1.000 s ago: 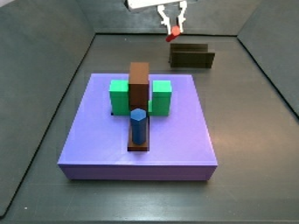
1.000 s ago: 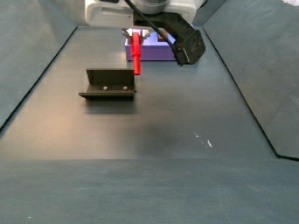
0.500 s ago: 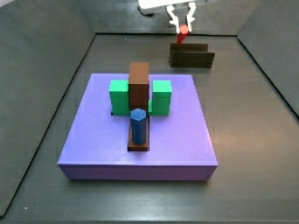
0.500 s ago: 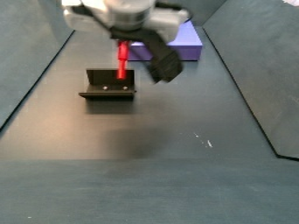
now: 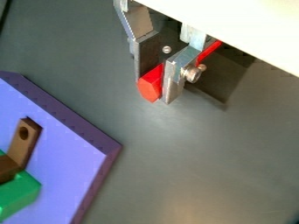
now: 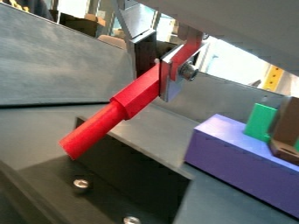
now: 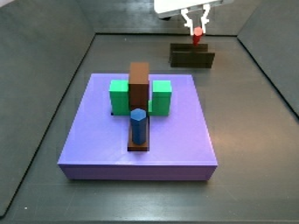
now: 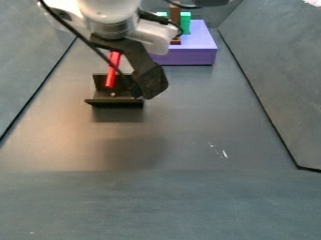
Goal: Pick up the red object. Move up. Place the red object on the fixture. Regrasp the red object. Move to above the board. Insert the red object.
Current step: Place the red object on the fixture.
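Observation:
My gripper [image 7: 198, 29] is shut on the red object [image 7: 197, 36], a slim red peg that hangs from the fingers just above the fixture [image 7: 191, 58], a small dark holder at the far end of the floor. In a side view the peg [image 8: 114, 67] hangs tilted over the fixture [image 8: 115, 97] with the gripper [image 8: 119, 56] above it. Both wrist views show the peg [image 5: 153, 84] [image 6: 111, 112] clamped between the silver fingers [image 5: 173, 75]; the fixture's dark wall [image 6: 122, 188] lies below the peg's tip. The lavender board [image 7: 138, 131] carries a brown bar [image 7: 139, 83], green blocks [image 7: 121, 96] and a blue peg [image 7: 138, 125].
Grey walls enclose the dark floor [image 8: 189, 178]. The board's edge [image 5: 70, 153] lies to one side of the gripper in a wrist view. In a side view the board [image 8: 189, 47] sits behind the arm.
The gripper has carried the red peg a little way sideways over the fixture, and the peg still hangs at about the same height, close to it.

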{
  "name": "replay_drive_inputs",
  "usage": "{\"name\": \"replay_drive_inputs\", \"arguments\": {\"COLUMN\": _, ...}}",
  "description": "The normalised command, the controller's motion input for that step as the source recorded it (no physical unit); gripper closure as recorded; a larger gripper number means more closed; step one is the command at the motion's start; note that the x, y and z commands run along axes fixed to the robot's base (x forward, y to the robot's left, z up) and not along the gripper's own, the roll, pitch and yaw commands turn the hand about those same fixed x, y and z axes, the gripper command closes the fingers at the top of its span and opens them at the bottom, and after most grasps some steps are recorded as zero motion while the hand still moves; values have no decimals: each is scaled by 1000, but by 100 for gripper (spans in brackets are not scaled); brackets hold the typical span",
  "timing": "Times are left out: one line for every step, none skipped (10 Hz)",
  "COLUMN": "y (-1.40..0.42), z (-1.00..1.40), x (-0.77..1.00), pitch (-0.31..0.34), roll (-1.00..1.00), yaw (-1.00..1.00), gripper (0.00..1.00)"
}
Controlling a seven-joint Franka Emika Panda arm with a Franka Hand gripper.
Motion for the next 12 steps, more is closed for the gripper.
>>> {"name": "replay_drive_inputs", "arguments": {"y": 0, "z": -194, "x": 340, "pitch": 0, "roll": 29, "yaw": 314, "gripper": 100}}
{"name": "replay_drive_inputs", "arguments": {"y": 0, "z": -246, "x": 426, "pitch": 0, "roll": 3, "yaw": 374, "gripper": 100}}
{"name": "replay_drive_inputs", "arguments": {"y": -60, "z": -277, "x": 483, "pitch": 0, "roll": 0, "yaw": 486, "gripper": 100}}
{"name": "replay_drive_inputs", "arguments": {"y": -31, "z": -226, "x": 300, "pitch": 0, "roll": 0, "yaw": 334, "gripper": 100}}
{"name": "replay_drive_inputs", "arguments": {"y": -3, "z": -131, "x": 263, "pitch": 71, "roll": 117, "yaw": 177, "gripper": 100}}
{"name": "replay_drive_inputs", "arguments": {"y": 0, "z": -63, "x": 300, "pitch": 314, "roll": 283, "yaw": 83, "gripper": 100}}
{"name": "replay_drive_inputs", "arguments": {"y": -6, "z": 0, "x": 94, "pitch": 274, "roll": 414, "yaw": 0, "gripper": 100}}
{"name": "replay_drive_inputs", "arguments": {"y": -46, "z": 0, "x": 0, "pitch": 43, "roll": 546, "yaw": -106, "gripper": 100}}
{"name": "replay_drive_inputs", "arguments": {"y": 0, "z": -34, "x": 0, "pitch": 26, "roll": 317, "yaw": -83, "gripper": 100}}
{"name": "replay_drive_inputs", "arguments": {"y": 0, "z": -80, "x": -91, "pitch": 0, "roll": 0, "yaw": -71, "gripper": 100}}
{"name": "replay_drive_inputs", "arguments": {"y": 0, "z": -83, "x": -251, "pitch": -46, "roll": -66, "yaw": -69, "gripper": 100}}
{"name": "replay_drive_inputs", "arguments": {"y": 0, "z": -34, "x": -386, "pitch": -157, "roll": -257, "yaw": -57, "gripper": 100}}
